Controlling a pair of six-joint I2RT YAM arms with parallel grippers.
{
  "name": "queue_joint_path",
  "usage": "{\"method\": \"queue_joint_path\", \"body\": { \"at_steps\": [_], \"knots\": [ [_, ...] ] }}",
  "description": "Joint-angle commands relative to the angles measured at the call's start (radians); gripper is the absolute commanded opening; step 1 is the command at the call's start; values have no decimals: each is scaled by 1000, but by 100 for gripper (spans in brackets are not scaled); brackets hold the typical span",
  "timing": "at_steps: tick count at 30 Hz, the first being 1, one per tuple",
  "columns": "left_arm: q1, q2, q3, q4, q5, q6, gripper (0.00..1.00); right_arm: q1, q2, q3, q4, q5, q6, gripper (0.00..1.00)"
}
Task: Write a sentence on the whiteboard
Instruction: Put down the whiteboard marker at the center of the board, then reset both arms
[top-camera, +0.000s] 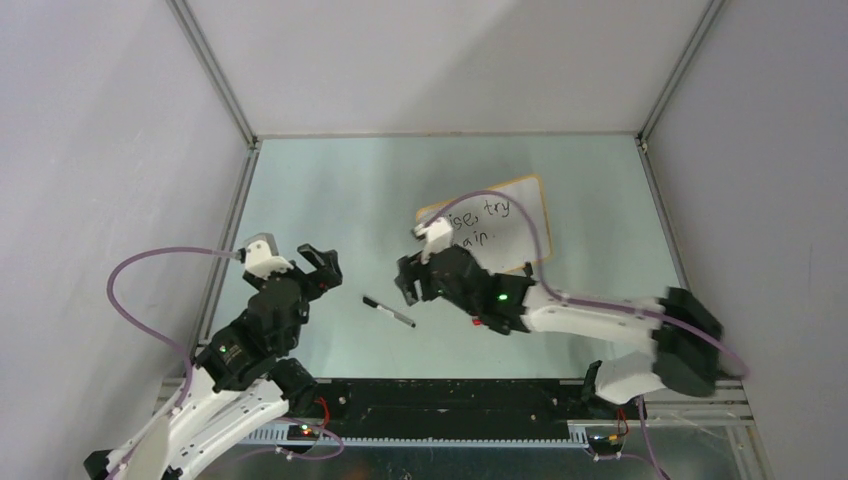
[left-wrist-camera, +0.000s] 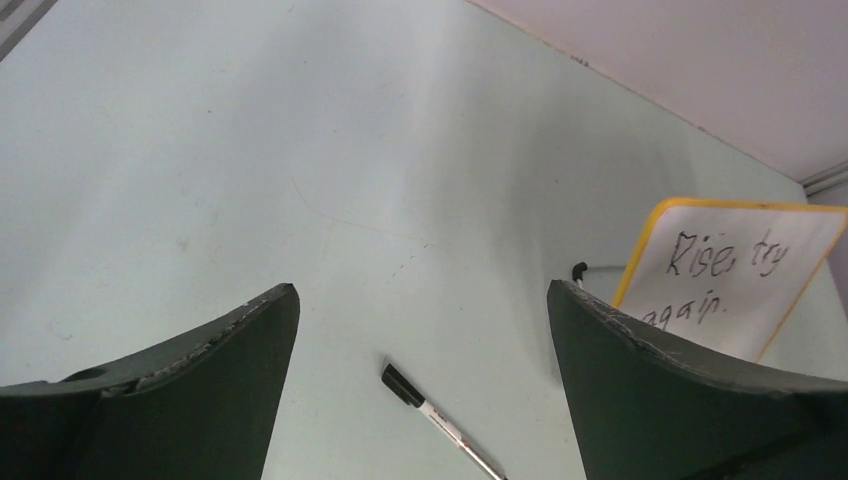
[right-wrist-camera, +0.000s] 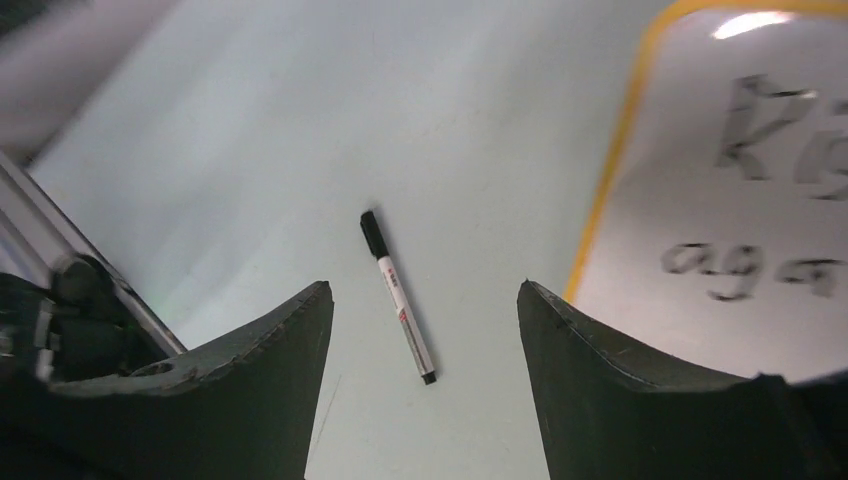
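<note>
Whiteboard (top-camera: 512, 238) on the desk (top-camera: 330, 190), sentence (top-camera: 482, 222) in black marker ink, pen (top-camera: 388, 311) lying loose between the arms, left hand (top-camera: 326, 266) spread wide, right hand (top-camera: 409, 286) partly open

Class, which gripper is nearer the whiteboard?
Right. The right gripper hangs beside the whiteboard, at its near-left corner; the left gripper sits farther left, beyond the marker.

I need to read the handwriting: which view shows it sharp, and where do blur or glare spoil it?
Left wrist: the sentence reads sharp. Right wrist: blurred, with glare on the whiteboard. Top external: small, the right arm hiding part.
</note>
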Motion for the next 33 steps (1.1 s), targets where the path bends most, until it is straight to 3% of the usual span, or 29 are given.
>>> {"method": "queue_joint_path", "body": {
  "at_steps": [1,10,16,21,24,27,30,33],
  "knots": [
    [7,27,-44,102,-59,28,99,-90,-282,-95,-80,36,42,71],
    [12,160,-110,263,-142,115,99,-384,-756,-318,-340,155,58,69],
    [100,214,-151,355,-172,192,99,-618,-875,-494,-328,235,40,70],
    [256,257,-199,501,-131,237,99,-799,-904,-633,-44,213,17,70],
    [305,335,-187,568,-154,284,99,-934,-838,-682,117,198,5,70],
    [368,376,-274,838,-93,428,99,-1014,-744,-740,293,149,-70,71],
    [438,380,-353,1022,-25,502,98,-1088,-713,-849,567,-20,-194,72],
    [530,457,-433,1256,66,614,93,-1147,-644,-871,655,-96,-217,72]
  ]
}}
